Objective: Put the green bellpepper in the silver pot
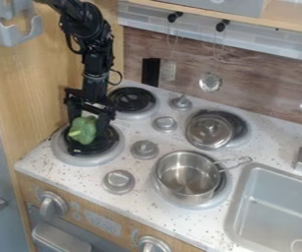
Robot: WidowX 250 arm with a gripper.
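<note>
The black gripper (88, 123) hangs over the front left burner, right at the green bell pepper (83, 130). The pepper is at the level of the gripper's lower end, over the dark burner coil, its pale stem side toward the front. Whether it rests on the coil or hangs just above it, I cannot tell. The silver pot (188, 179) stands upright and uncovered on the front right burner, its wire handle pointing right.
A metal lid (209, 130) lies on the back right burner. Silver knobs (144, 149) stand between the burners, several in all. The sink (278, 206) is right of the pot. A wooden side wall (31, 83) rises at the left, and utensils hang on the back wall.
</note>
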